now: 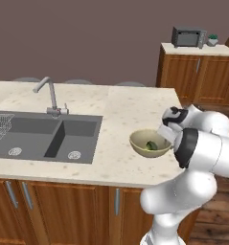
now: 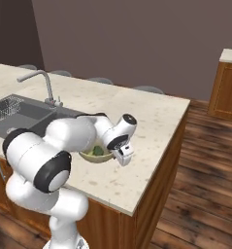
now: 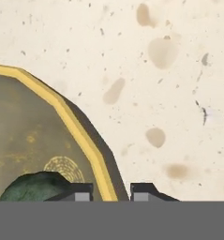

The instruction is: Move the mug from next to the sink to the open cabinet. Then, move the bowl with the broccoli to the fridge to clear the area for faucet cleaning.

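From the left base view the bowl with the broccoli (image 1: 150, 143) sits on the table (image 1: 120, 110) right under the claw (image 1: 166, 134) — stiff, probably light, best pinched by its thin rim. In the right base view the arm folds low, wrist bent down over the bowl's right edge. In the hand view the fingertips (image 3: 80, 191) straddle the rim, one inside, one outside — narrowed almost onto it, though I cannot tell if they grip.

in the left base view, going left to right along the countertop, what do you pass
wire rack → sink with the faucet behind its middle → bare counter → bowl with the broccoli → robot arm's hand at the bowl's right rim
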